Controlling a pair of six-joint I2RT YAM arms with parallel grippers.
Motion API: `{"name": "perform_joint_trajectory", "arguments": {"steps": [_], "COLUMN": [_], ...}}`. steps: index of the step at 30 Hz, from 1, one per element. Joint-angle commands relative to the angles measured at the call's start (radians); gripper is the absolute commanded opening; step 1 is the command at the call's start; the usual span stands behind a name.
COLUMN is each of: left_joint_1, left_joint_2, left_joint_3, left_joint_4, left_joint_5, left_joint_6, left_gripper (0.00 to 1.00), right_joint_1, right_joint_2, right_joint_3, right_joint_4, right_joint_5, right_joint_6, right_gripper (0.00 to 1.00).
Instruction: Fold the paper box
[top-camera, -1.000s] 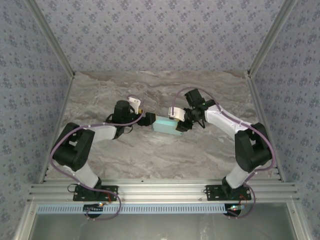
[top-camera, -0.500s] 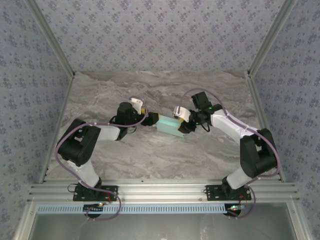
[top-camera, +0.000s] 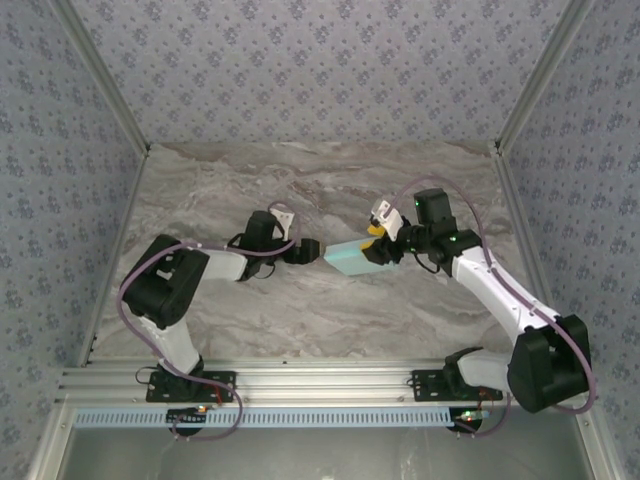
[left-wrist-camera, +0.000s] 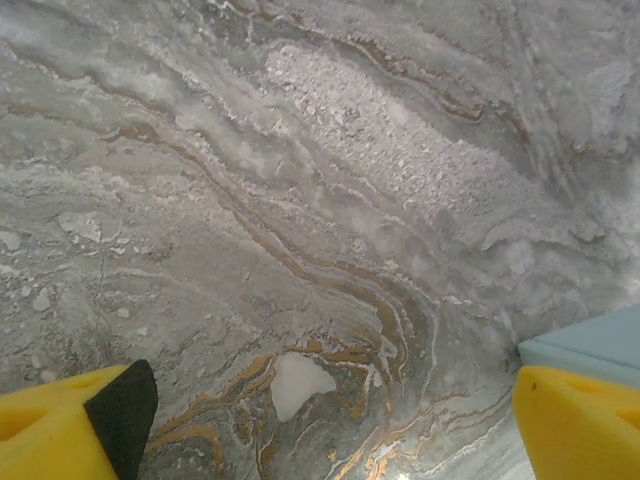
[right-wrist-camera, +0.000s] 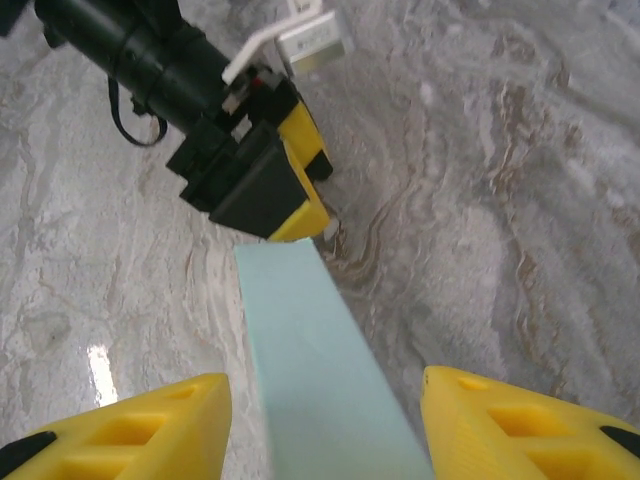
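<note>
While your left arm lies low and folded at the elbow, the left pincer (top-camera: 305, 250) points toward the middle of the table (top-camera: 330, 325), its yellow fingers spread wide with nothing between them. Your right arm stretches in from the other side, and the right pincer (top-camera: 378, 250) straddles one end of the paper box (top-camera: 348, 259). Its fingers stand apart, with bare table showing between one finger and the card. The turquoise box sits mid-table between both pincers, its far end just beside the left pincer's tip. The surface is grey-veined marble, enclosed by floral-patterned walls (top-camera: 300, 70).
</note>
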Motion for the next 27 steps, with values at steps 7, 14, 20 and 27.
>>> {"name": "perform_joint_trajectory", "arguments": {"steps": [7,14,20,27], "left_joint_1": [-0.025,-0.023,-0.114,-0.209], "left_joint_2": [-0.053,-0.146,-0.21,-0.135], "left_joint_3": [0.048,0.093,0.13,0.193], "left_joint_4": [-0.234,-0.298,-0.284,-0.279], "left_joint_5": [-0.037,0.005,0.052,0.049], "left_joint_6": [0.016,0.017,0.01,-0.063], "left_gripper": [0.96,0.96,0.96,0.98], "right_joint_1": [-0.008,-0.013,-0.112,-0.514], "right_joint_2": [0.017,-0.111,-0.266,-0.246], "right_joint_3": [-0.048,-0.06,-0.038,-0.17], "right_joint_4": [-0.039,0.062,-0.1,-0.222], "right_joint_5": [0.034,0.146,0.693,0.092], "right_joint_6": [-0.022,0.163,0.803,1.009], "right_gripper": [0.53,0.55,0.94,0.69]}}
